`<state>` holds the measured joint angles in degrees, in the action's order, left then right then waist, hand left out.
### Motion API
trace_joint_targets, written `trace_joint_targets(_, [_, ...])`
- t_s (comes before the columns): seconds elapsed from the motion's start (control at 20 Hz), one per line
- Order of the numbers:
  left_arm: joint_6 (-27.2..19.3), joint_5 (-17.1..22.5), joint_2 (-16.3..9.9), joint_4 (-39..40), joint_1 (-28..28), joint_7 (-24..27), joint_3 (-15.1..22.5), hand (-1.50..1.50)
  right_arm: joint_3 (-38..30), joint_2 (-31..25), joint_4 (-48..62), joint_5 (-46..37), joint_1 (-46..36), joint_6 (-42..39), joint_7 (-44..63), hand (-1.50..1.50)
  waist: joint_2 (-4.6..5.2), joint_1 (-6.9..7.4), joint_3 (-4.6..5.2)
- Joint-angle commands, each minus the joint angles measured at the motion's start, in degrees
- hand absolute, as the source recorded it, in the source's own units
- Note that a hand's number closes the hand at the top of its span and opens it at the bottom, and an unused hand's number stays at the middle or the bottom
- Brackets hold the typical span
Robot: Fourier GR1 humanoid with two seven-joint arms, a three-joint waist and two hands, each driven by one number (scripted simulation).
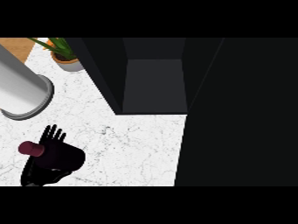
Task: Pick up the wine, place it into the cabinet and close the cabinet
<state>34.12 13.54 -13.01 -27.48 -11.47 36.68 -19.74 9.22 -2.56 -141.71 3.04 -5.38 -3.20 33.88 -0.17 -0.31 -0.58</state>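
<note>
Item: left hand [48, 139], lower left of the frame. I see its fingers splayed upward behind the wine bottle [56, 155]; whether they curl round it I cannot tell, since dark bottle and dark hand merge.

Item: wine bottle, lower left, maroon cap pointing left, body lying tilted over the marble surface [132, 148]. I cannot tell whether it rests there or is lifted.

Item: cabinet [154, 83], upper centre, door open, dark interior facing me, well apart from the bottle.

Handling note: I judge the step to be securing the bottle, then carrying it up and right into the opening; I would keep clear of the cabinet's left wall.

Item: grey cylinder [12, 83], upper left. Potted plant [64, 54], top left, cut off.

Right hand: not visible. The frame's right side is too dark to read.
</note>
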Motion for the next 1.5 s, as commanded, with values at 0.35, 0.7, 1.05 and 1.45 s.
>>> trace_joint_targets(0.35, [1.85,3.01,4.76,2.93,-4.61,2.14,-0.28,1.50,0.78,0.93,1.81,1.49,0.23,-1.23,-1.26,-1.50,0.29,-0.07,0.64])
trace_joint_targets(0.7, [6.87,5.45,3.74,4.69,-6.76,-0.61,-0.58,1.50,-1.51,0.36,0.78,4.19,3.26,-3.26,-3.18,-1.50,0.34,-0.26,0.63])
trace_joint_targets(1.05, [-5.57,6.34,6.34,-5.39,-4.78,-2.03,0.17,1.50,-6.48,-1.88,-3.85,7.40,2.29,-2.97,2.07,-1.50,0.03,0.32,0.53])
trace_joint_targets(1.45, [-12.01,6.75,9.67,-10.19,-5.42,1.73,1.32,1.50,-6.29,-0.89,-0.20,6.95,-2.44,-1.97,2.46,-1.50,0.13,0.29,0.58])
